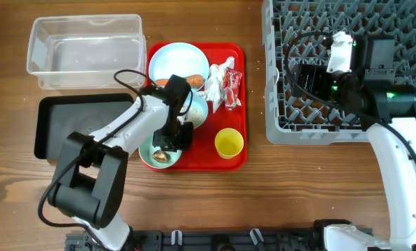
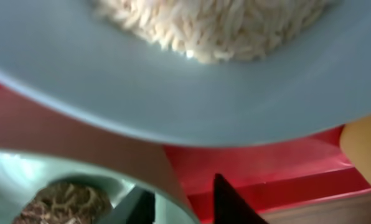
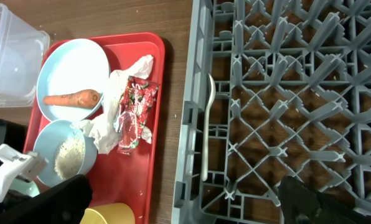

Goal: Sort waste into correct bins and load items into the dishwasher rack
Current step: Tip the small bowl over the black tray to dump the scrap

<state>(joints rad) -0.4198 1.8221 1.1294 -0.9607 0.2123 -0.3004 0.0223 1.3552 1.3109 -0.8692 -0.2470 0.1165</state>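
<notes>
Grasp on the pale green bowl (image 1: 147,155), lower left of the red tray (image 1: 202,157).
Left gripper (image 2: 182,202) has its fingers apart, one on each side of the bowl's rim. It should close firmly and lift level, so the brown scrap (image 2: 64,202) does not fall out and the rice bowl (image 2: 173,106) is not pushed. Right gripper (image 3: 187,202) hangs spread over the rack (image 3: 285,93).

No words, numbers or brand names can be read anywhere; the red-printed wrapper (image 3: 134,115) on the red tray (image 3: 153,163) bears markings too small and crumpled to make out.
</notes>
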